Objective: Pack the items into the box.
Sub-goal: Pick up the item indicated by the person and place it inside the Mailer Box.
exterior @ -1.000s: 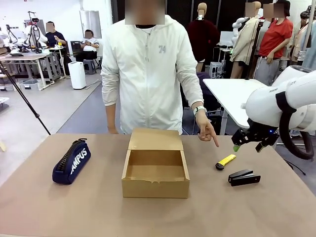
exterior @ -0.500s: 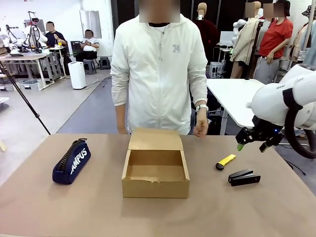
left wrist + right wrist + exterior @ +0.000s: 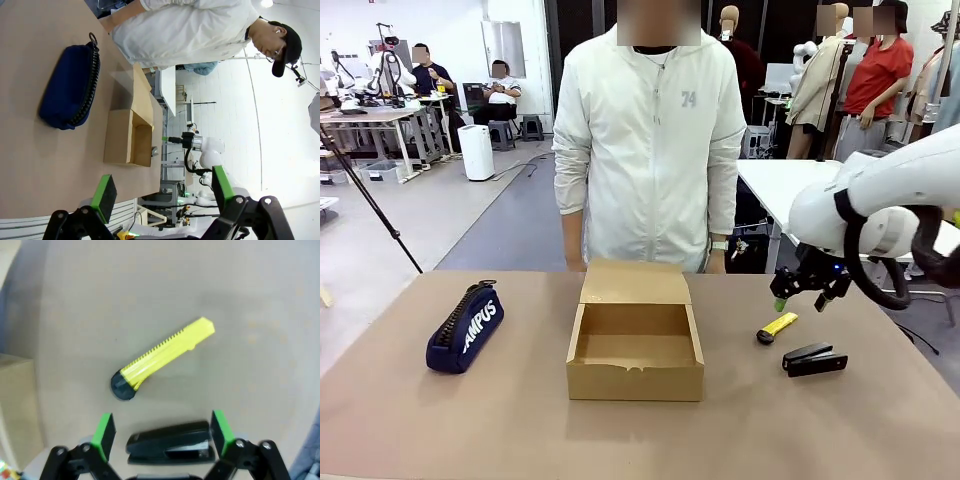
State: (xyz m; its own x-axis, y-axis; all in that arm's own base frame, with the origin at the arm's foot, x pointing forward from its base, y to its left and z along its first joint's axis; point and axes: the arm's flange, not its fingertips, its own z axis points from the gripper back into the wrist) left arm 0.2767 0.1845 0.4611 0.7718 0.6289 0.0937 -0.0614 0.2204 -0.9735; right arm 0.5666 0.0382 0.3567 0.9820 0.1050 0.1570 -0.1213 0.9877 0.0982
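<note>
The navy pouch with white lettering lies on the table's left side; in the left wrist view the pouch is well beyond my open left gripper. At table centre stands the open brown box, its flap lid laid back toward the person. The box looks empty. The black stapler rests at the right. My right gripper hovers open above and a little behind it. From the right wrist, the stapler lies below and between the open fingers of that gripper.
A yellow utility knife lies just left of the stapler; the knife sits diagonally past the stapler. A person in a white jacket stands at the far edge behind the box, arms down. Bare table surrounds the box.
The person has drawn back the hand that pointed at the table's right side and lowered it. My right gripper has shifted left and slightly down, over the knife and stapler.
</note>
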